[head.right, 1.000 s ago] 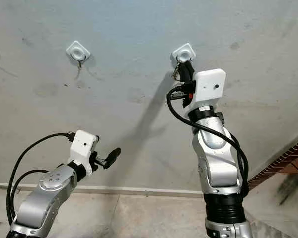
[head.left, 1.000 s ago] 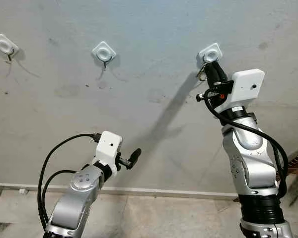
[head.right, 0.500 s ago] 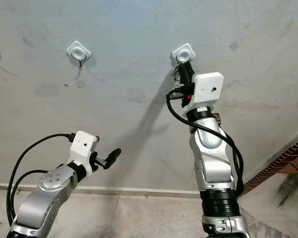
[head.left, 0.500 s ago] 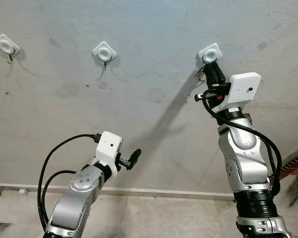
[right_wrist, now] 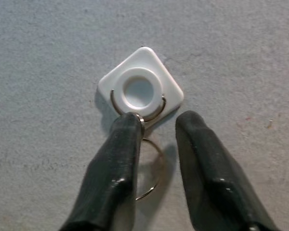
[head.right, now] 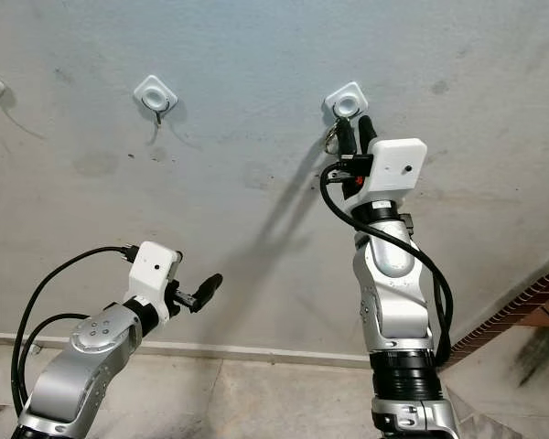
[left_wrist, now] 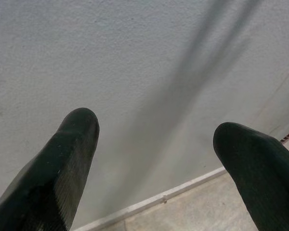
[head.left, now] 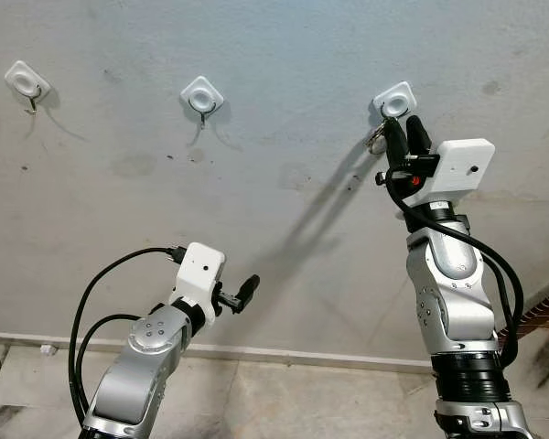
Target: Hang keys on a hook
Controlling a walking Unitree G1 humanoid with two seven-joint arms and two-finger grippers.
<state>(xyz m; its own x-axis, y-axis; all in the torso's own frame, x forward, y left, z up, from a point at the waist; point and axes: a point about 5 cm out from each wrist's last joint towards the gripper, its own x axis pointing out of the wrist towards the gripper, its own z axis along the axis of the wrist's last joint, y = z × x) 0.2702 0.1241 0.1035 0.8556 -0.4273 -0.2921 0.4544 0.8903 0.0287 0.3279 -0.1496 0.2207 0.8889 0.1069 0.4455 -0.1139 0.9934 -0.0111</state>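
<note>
Bare wall surrounds the hook; the key ring hangs at its 6 o'clock.

1. White hook plate just beyond the black fingers.
2. Silver key ring between those fingers.
3. Mottled grey wall behind.

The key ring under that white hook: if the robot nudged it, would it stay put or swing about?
Probably swing: the key ring is a thin wire loop dangling freely below the white hook. It looks light and stiff, so it should keep its shape. The right gripper has open fingers either side; bare metal may slip.
</note>
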